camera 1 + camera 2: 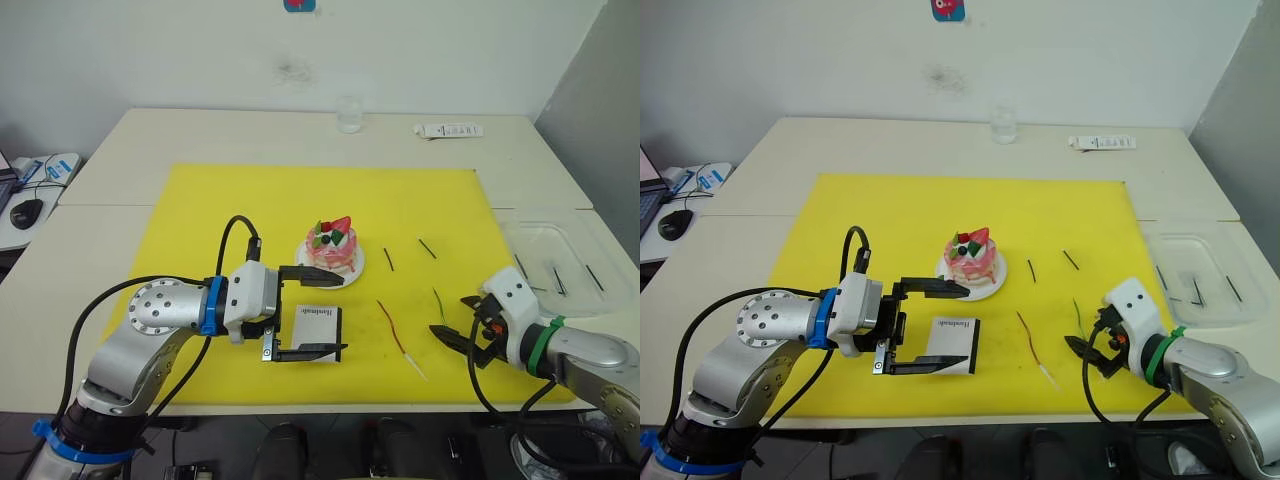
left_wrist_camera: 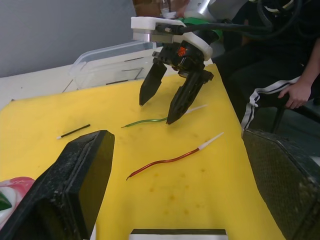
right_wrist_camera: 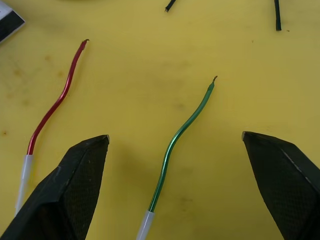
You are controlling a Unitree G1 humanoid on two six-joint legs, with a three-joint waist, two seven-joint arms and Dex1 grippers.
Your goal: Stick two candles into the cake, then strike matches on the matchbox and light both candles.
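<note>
The cake (image 1: pixel 333 248) sits on its white plate in the middle of the yellow mat (image 1: pixel 230 210). My left gripper (image 1: pixel 344 315) is open just in front of it, its fingers straddling the flat white matchbox (image 1: pixel 318 325) without touching it. To the right lie the red candle (image 1: pixel 393 327) and the green candle (image 3: pixel 182 132). My right gripper (image 3: pixel 175 136) is open, low over the green candle's pale end, one finger on each side. Two dark matches (image 1: pixel 388 259) rest on the mat right of the cake.
A clear plastic tray (image 1: pixel 585 235) holding more matches stands off the mat's right edge. A glass (image 1: pixel 348 115) and a white remote-like object (image 1: pixel 448 130) are at the table's back. A seated person's hand (image 2: pixel 295 90) shows beyond the right gripper.
</note>
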